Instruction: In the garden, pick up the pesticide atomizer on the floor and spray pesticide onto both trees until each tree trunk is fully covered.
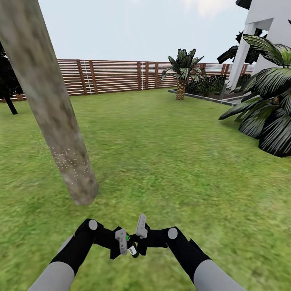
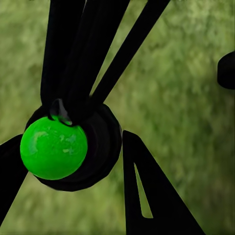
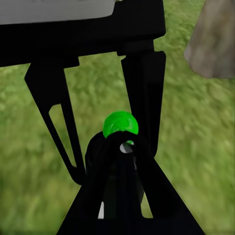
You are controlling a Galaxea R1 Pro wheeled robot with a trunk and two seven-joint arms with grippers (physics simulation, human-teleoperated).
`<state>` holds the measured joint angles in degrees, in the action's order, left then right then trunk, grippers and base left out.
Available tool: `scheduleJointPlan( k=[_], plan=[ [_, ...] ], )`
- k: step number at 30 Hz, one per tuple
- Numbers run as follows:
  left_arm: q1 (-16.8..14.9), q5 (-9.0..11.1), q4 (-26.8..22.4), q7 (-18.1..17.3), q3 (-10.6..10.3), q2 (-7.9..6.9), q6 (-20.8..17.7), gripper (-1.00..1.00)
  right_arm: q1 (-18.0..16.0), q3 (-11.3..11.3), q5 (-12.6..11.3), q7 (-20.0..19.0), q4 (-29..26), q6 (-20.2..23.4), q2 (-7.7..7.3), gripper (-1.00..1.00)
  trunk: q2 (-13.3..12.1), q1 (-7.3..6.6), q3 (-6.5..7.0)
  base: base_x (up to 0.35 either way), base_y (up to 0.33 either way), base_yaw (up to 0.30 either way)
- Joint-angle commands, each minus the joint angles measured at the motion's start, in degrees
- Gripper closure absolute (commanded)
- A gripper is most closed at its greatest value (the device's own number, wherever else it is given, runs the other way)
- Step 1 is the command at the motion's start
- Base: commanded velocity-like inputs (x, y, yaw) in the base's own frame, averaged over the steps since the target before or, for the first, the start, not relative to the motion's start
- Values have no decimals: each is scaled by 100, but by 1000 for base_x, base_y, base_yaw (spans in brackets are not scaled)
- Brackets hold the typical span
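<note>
One tree trunk (image 1: 48, 109), one atomizer (image 1: 130, 241), seemingly gripped.

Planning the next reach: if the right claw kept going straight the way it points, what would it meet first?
Probably the left claw and the black atomizer's green ball tip right ahead, then the green grass lawn; depth is unclear.

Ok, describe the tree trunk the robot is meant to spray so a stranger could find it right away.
Start from the brown slatted wooden fence across the green grass lawn. Nearer the robot, at left, rises a thick, pale grey-brown mottled trunk, leaning and bare. Unlike the small scaly-trunked palm by the fence, it carries tiny white specks low down.
</note>
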<state>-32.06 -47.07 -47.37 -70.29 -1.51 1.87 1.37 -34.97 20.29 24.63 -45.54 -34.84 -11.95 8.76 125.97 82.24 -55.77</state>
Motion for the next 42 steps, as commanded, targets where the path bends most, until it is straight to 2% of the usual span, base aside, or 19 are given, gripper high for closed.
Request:
scheduleJointPlan(
  k=[1, 13, 17, 19, 26, 27, 29, 32, 33, 34, 36, 37, 38, 39, 40, 41, 42],
  plan=[
    [-2, 4, -9, -20, 1, 10, 21, 100, -1, -8, 53, 0, -5, -36, 3, 100, 2, -1, -5, 0, 0, 0],
    [-2, 5, -6, -20, -2, 10, 21, 100, -1, -17, 50, 1, 118, -44, 3, 100, 2, -1, -5, 0, 0, 0],
    [-8, -90, 258, -5, -7, -71, 21, 100, -1, -17, 50, 1, 118, -44, 3, 100, 2, -1, -5, 0, 0, 0],
    [-10, -120, 301, 1, -8, -192, 21, 100, -1, -17, 50, 1, 112, -44, 3, 100, 2, -1, -5, 0, 0, 0],
    [-8, -136, 317, 14, -12, -789, 4, 100, -1, -17, 50, -4, 109, -42, 3, 100, 2, -1, -5, 0, 0, 0],
    [-5, -136, 316, 15, -13, -886, 4, 100, -1, -17, 50, -3, 109, -43, 3, -100, 2, -1, -5, 0, 0, 0],
    [2, -136, 316, 15, -9, -1054, 4, 100, -1, -17, 50, -2, 112, -44, 0, -100, 2, -1, -5, 0, 0, 0],
    [58, -129, 309, 37, -10, -1384, 8, 100, -1, -17, 50, 0, 121, -47, -17, -100, 2, -1, -5, 0, 0, 0],
    [67, -128, 309, 53, 7, -1445, 5, 100, -1, -17, 50, 7, 132, -52, -39, -100, 2, -1, -5, 0, 0, 0],
    [63, -122, 308, 114, 47, -1513, -21, 100, -1, -17, 49, 29, 204, -58, -151, -100, 2, -1, -5, 0, 0, 0],
    [76, -74, 313, 438, 289, -1595, -57, 100, -1, -37, 30, 144, 466, -73, -371, -100, 2, -1, -5, 0, 0, 0],
    [83, -43, 324, 793, 655, -1590, -68, 100, -1, -99, 13, 441, 728, -80, -529, -100, 2, -1, -5, 0, 0, 0],
    [106, -3, 366, 1147, 1090, -1567, -76, 100, -1, -241, -8, 912, 1024, -91, -695, -100, 2, -1, -5, 0, 0, 0],
    [147, 102, 524, 1481, 1578, -1488, -77, 100, -1, -485, -68, 1509, 1361, -109, -825, -100, 2, -1, -5, 0, 0, 0],
    [175, 227, 714, 1715, 1939, -1405, -66, 100, -1, -674, -126, 1922, 1603, -147, -878, -100, 2, -1, -5, 0, 0, 0],
    [218, 483, 1110, 2173, 2577, -1293, -31, 100, 1, -953, -220, 2533, 2013, -327, -930, -100, 2, -1, -5, 0, 0, 0],
    [285, 707, 1483, 2675, 3125, -1234, 5, 100, 4, -1146, -284, 3010, 2404, -604, -961, -100, 2, -1, -5, 0, 0, 0]
  ],
)
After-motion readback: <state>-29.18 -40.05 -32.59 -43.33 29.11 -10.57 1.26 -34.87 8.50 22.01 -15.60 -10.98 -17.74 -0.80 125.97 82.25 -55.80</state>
